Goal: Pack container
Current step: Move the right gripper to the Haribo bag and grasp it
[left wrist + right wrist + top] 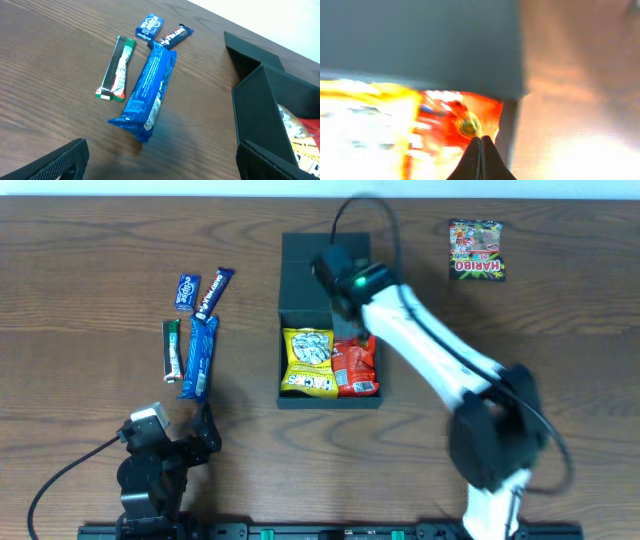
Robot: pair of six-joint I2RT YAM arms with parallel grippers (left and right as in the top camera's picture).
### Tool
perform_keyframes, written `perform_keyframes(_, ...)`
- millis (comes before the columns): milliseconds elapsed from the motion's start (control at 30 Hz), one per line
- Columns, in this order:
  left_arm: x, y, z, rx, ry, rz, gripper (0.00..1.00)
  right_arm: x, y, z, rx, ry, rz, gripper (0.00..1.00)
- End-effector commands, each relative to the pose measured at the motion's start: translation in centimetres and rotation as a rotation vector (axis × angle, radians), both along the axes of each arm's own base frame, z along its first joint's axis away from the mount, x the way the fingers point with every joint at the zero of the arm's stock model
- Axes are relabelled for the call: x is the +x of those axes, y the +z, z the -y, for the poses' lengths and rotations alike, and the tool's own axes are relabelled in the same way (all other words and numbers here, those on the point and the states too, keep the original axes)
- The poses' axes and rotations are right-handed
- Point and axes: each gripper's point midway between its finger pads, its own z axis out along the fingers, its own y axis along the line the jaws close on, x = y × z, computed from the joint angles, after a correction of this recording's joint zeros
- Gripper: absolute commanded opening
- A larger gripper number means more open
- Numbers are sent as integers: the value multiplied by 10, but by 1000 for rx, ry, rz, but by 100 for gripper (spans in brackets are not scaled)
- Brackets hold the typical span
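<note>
The dark teal-grey container (330,401) stands at the table's middle with its flap lid (305,270) open toward the back. A yellow packet (309,362) and a red packet (355,367) lie inside it. My right gripper (350,310) hangs over the back of the container. In the right wrist view its fingers (481,142) are shut together with nothing between them, just above the red packet (450,120), below the container's dark wall (420,45). My left gripper (160,167) is open and empty at the front left, low over the table.
Left of the container lie a long blue packet (198,357), a green-and-white bar (172,347), a small blue packet (187,292) and a dark bar (214,290). A Haribo bag (476,250) lies at the back right. The container's side wall (260,115) shows in the left wrist view.
</note>
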Motion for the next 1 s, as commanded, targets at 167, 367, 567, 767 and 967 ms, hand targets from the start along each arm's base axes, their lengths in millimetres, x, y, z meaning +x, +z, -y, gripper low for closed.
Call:
perform_keyframes(167, 0, -7, -1, -4, 5, -13, 95, 62, 115, 102, 350, -162, 257, 1)
perform_keyframes(367, 0, -7, -1, -4, 5, -13, 95, 108, 93, 208, 608, -301, 281, 6)
perform_keyframes(567, 0, -7, -1, -4, 6, -13, 95, 145, 52, 287, 726, -459, 358, 8)
perform_keyframes(767, -1, -7, -3, 2, 19, -13, 95, 174, 15, 317, 662, -494, 434, 12)
perform_keyframes(967, -1, -7, -6, 9, 33, -14, 95, 181, -22, 329, 610, -535, 419, 79)
